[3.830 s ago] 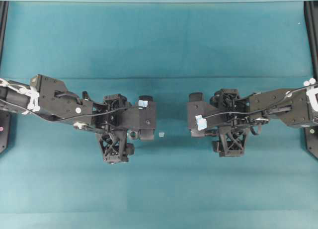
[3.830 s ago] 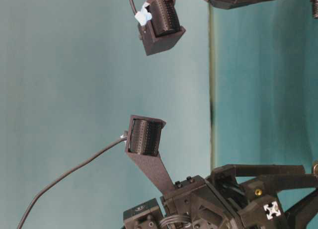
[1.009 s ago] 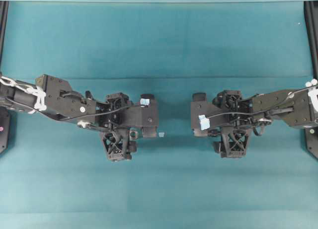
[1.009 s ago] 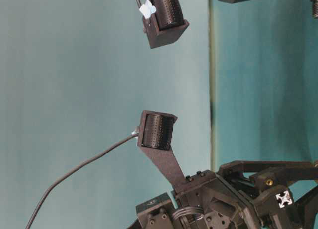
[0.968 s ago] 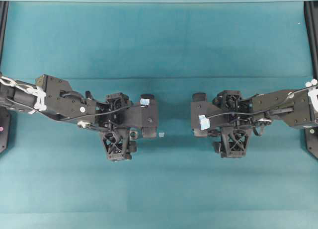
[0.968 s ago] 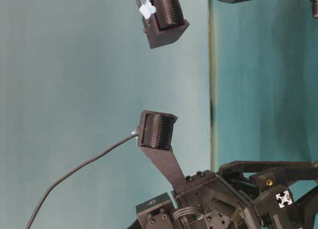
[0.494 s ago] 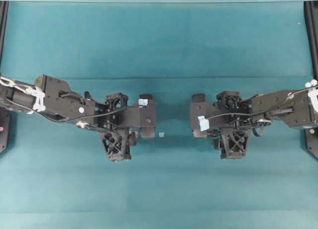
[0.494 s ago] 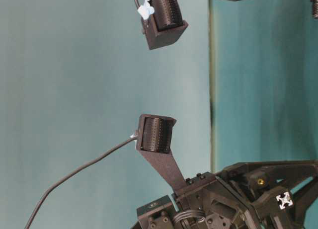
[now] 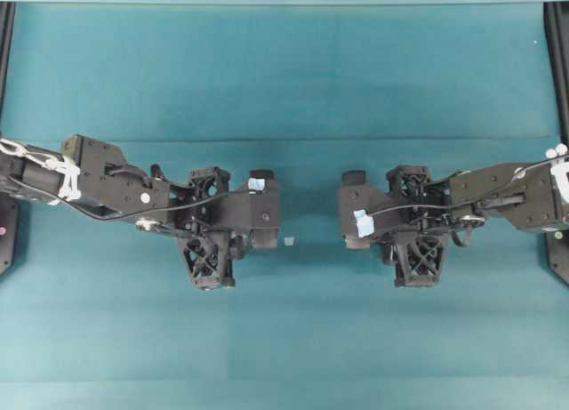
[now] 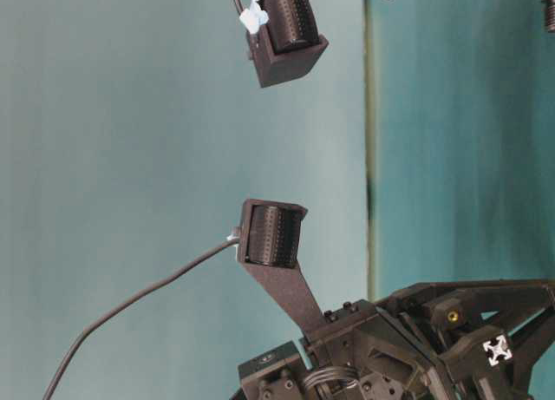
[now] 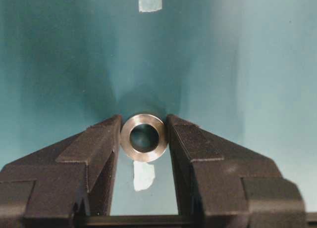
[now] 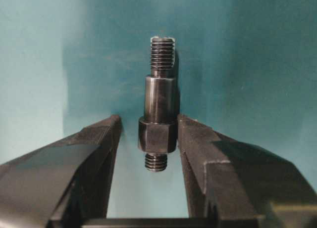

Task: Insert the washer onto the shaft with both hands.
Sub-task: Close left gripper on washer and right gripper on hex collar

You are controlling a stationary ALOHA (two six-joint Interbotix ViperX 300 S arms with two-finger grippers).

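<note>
Left wrist view: blank tape bit [image 11: 150,0], no legible writing.

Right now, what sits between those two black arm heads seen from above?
Only bare teal mat and a small pale tape bit near the left gripper, in the overhead view.

Between the left gripper [image 9: 256,216] and the right gripper [image 9: 354,216] lies open desk [image 9: 284,90], crossed only by a small flat tape bit [image 9: 289,241]; far and near strips lie unobstructed.
</note>
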